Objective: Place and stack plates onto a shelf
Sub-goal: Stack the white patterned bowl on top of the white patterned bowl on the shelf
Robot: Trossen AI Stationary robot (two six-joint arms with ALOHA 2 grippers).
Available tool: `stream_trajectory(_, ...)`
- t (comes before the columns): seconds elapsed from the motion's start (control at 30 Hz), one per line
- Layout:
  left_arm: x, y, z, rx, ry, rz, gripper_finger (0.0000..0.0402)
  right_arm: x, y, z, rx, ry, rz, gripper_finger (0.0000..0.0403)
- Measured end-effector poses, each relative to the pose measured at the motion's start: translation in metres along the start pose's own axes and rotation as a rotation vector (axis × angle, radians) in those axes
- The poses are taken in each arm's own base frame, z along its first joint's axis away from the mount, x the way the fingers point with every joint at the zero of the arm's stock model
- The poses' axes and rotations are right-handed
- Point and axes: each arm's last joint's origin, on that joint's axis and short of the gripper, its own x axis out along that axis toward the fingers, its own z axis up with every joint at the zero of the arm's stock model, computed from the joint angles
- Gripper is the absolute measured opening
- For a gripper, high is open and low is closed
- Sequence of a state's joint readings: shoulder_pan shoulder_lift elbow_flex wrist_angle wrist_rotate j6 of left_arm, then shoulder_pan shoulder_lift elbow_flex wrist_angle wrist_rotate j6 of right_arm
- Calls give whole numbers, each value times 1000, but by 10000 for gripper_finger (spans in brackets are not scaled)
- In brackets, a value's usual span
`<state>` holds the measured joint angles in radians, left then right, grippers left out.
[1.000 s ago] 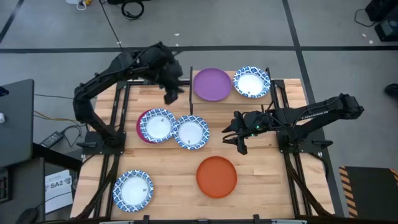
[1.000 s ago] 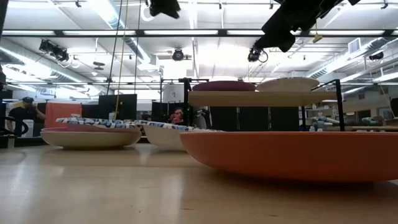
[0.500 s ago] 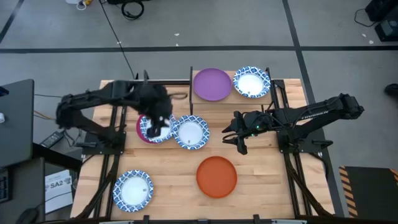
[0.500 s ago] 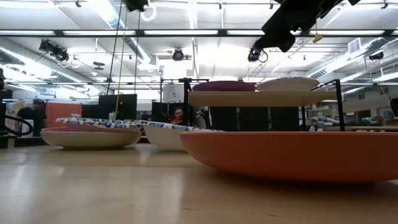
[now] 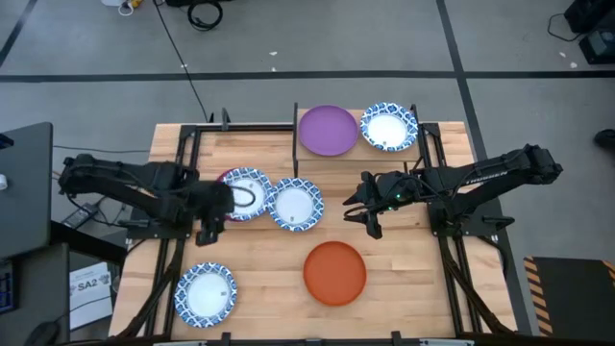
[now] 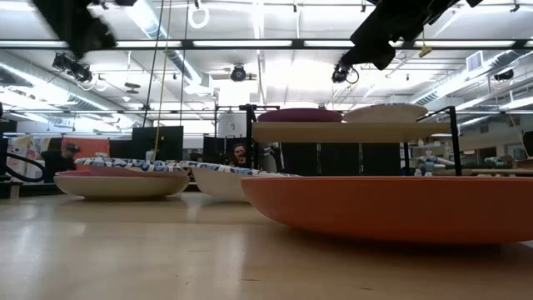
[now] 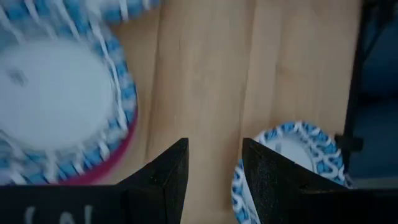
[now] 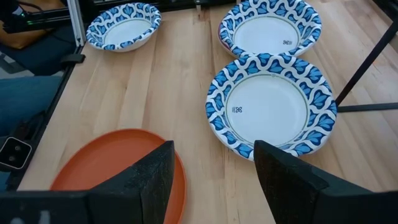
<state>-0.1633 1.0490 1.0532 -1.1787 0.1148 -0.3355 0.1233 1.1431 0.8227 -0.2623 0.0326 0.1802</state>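
Up on the shelf [image 5: 351, 130] sit two plates side by side: a purple plate [image 5: 328, 130] and a blue-rimmed plate [image 5: 388, 127]. Both lie beyond the right gripper [image 5: 370, 213], toward the far edge of the table [image 5: 264, 255].

Down on the table, a second blue-rimmed plate [image 5: 242, 193] rests on top of the magenta plate [image 5: 218, 192], whose edge peeks out from under it. That stack is just beside the left gripper [image 5: 208, 223], on its far side; in the left wrist view the stack [image 7: 59, 102] is off to the left of the fingers [image 7: 166, 171], which stand a little apart with bare wood between them, holding nothing. A third blue-rimmed plate [image 5: 295, 205] lies between the two grippers, touching the stack. The fourth [image 5: 206, 292] sits alone near the front edge, on the near side of the left gripper.

Just off the right gripper, toward the front of the table, is the orange plate [image 5: 334, 272]. The right wrist view shows its own fingers [image 8: 155, 171] spread wide and empty above the orange plate [image 8: 118, 162], hovering over the table.
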Motion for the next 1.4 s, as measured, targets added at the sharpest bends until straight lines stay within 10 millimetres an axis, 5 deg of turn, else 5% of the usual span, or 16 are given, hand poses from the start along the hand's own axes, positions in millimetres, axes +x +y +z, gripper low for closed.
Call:
stream_trajectory(0.47,72,-11,-50,-106,236,-99,155,0,0,0,0,-4,1,226)
stream_trajectory(1.4,102,-39,-72,6,158,-61,155,0,0,0,0,-4,1,226)
